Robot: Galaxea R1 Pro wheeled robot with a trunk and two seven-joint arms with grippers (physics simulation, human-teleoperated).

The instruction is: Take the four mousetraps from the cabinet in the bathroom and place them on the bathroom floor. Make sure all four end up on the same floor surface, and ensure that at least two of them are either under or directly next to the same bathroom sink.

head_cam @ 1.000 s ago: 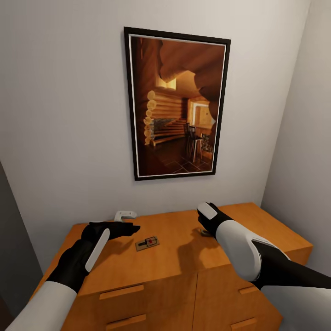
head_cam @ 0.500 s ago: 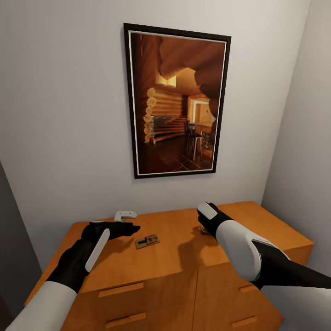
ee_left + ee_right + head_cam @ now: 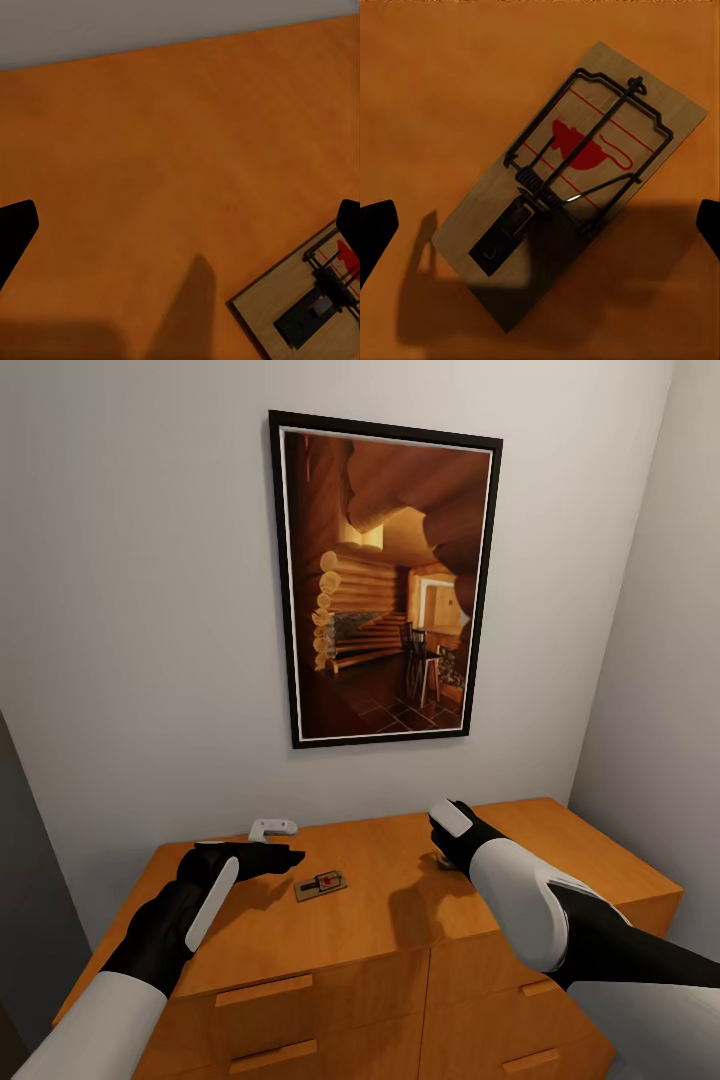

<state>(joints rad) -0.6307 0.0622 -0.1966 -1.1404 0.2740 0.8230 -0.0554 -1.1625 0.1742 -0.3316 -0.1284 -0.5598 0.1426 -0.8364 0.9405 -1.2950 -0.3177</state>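
On the cabinet (image 3: 380, 920) top, one mousetrap (image 3: 574, 180) lies flat directly between the spread, empty jaws of the right gripper (image 3: 540, 225), its long axis slanted across the gap. A second mousetrap (image 3: 321, 885) sits just off to one side of the left gripper (image 3: 180, 225), also spread and empty. The right arm is better placed.
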